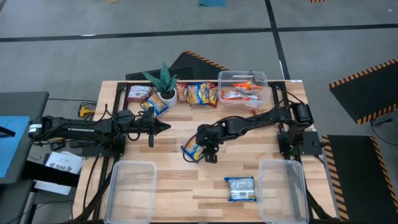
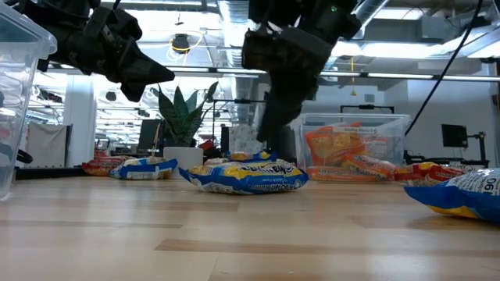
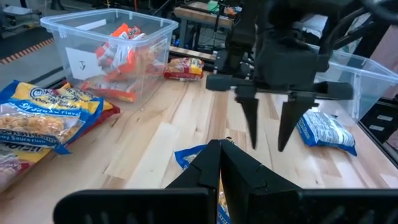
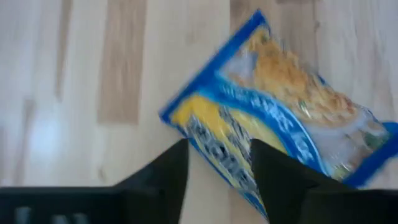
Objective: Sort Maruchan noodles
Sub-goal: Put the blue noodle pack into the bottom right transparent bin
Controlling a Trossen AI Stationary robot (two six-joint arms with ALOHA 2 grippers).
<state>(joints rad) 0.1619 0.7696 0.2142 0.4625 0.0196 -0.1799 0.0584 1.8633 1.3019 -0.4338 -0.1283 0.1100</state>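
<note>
A blue-yellow noodle packet (image 1: 193, 151) (image 2: 246, 176) (image 4: 283, 127) lies flat on the middle of the table. My right gripper (image 1: 209, 151) (image 4: 217, 168) hangs just above it, open and pointing down, its fingers (image 3: 255, 127) clear of the wrapper. Another blue packet (image 1: 240, 188) rests near the front edge. More packets (image 1: 199, 93) lie along the far edge, and orange ones fill the far bin (image 1: 242, 87). My left gripper (image 1: 163, 126) (image 3: 217, 165) is shut, held in the air left of centre and pointing toward the right gripper.
Two clear bins sit at the near edge, one left (image 1: 130, 186) and one right (image 1: 283, 190). A green plant in a white pot (image 1: 165, 84) stands at the far edge among the packets. The blue packet near the front edge lies between the near bins.
</note>
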